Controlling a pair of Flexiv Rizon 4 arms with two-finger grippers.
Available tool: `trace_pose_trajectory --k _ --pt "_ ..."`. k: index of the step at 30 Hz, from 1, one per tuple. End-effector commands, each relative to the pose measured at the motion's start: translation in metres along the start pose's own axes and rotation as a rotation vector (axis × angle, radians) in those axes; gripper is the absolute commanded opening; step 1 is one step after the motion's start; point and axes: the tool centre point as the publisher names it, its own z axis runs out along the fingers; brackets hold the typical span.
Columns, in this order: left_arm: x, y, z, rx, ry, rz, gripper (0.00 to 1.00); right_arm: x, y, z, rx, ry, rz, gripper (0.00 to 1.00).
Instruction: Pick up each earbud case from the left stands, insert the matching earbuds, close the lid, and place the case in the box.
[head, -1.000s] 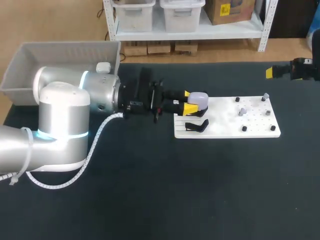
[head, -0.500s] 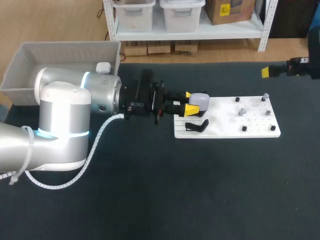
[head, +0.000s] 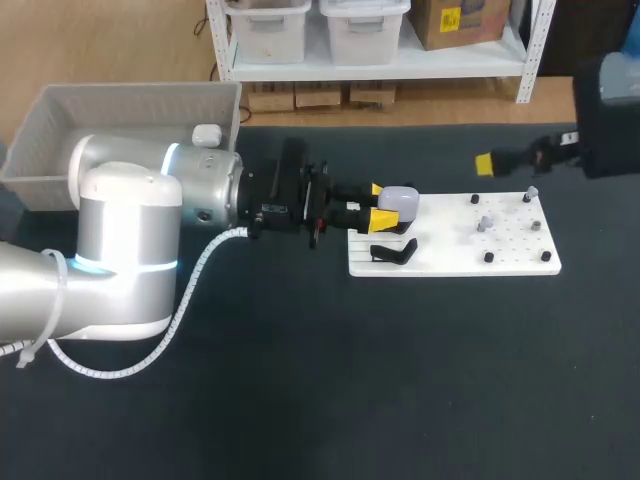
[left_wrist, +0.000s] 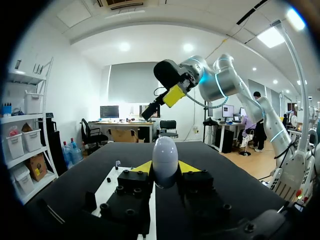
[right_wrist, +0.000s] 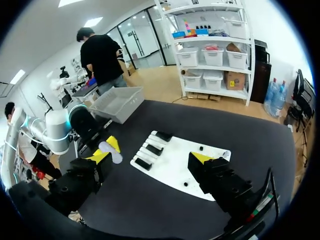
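Observation:
My left gripper (head: 384, 211) is over the left end of the white board (head: 450, 250), shut on a pale rounded earbud case (head: 399, 199). In the left wrist view the case (left_wrist: 165, 161) stands upright between the two yellow tips. A black stand (head: 393, 252) sits on the board just in front of it. Small dark pegs and grey earbud pieces (head: 483, 223) dot the board's right half. My right gripper (head: 486, 163) hangs above the board's far right edge, open and empty; its own view shows its fingers (right_wrist: 202, 158) spread wide over the board (right_wrist: 172, 165).
A grey bin (head: 130, 105) stands at the table's back left, behind my left arm. In the right wrist view, three black stands (right_wrist: 154, 149) line the board's end nearest the left gripper.
My right arm has swung in from the far right toward the board. The left gripper kept still with the case.

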Motion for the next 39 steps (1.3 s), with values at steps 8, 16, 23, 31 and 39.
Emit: trace_pose_trajectory --k 8,16,23,31,39 --pt "0.0 0.0 0.0 -0.003 -0.003 0.002 0.0 0.02 0.032 -0.009 0.013 0.007 0.024 1.0" --pt "0.0 0.0 0.0 -0.003 -0.003 0.002 0.0 0.029 0.045 -0.01 -0.002 0.04 0.02 1.0" --pt "0.0 0.0 0.0 -0.003 -0.003 0.002 0.0 0.032 0.054 0.015 -0.052 0.099 0.013 1.0" --pt "0.0 0.0 0.0 -0.003 -0.003 0.002 0.0 0.036 0.058 0.043 -0.093 0.158 0.019 1.0" --pt "0.0 0.0 0.0 -0.003 -0.003 0.002 0.0 0.039 0.056 0.062 -0.109 0.193 0.033 1.0"
